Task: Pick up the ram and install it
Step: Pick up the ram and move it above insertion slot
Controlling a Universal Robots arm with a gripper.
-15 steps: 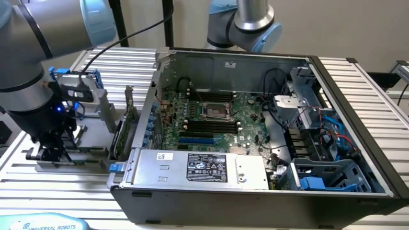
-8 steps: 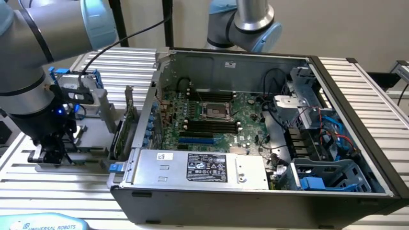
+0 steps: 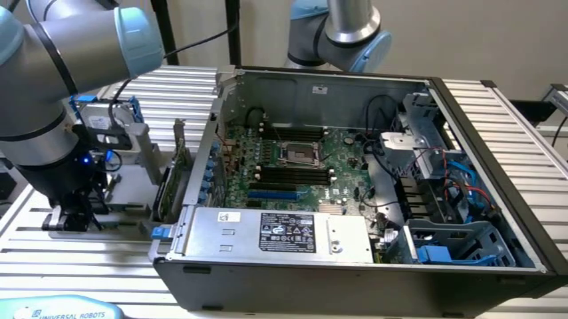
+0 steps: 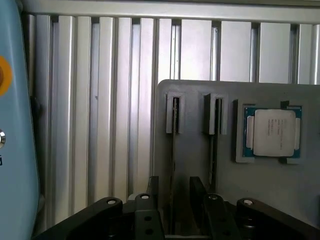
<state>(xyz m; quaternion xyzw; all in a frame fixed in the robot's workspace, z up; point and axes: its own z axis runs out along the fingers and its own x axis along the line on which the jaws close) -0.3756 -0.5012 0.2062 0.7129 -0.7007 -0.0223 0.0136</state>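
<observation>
Tool (image 4: pixel 176 187) open, jaws either side of ram (image 4: pixel 173 120), not touching it. Ram on edge in holder (image 4: pixel 194 150) slot farthest from CPU (image 4: pixel 274 132); holder on surface (image 4: pixel 115 100) beside case (image 3: pixel 293 292). Risk of tilting or jamming ram against slot wall if closed off-centre.

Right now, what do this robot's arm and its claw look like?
The arm is made of thick grey tubes with pale blue caps at the joints, and a black cable hangs by it. Its gripper is black, with two flat fingers and round bolt heads.
</observation>
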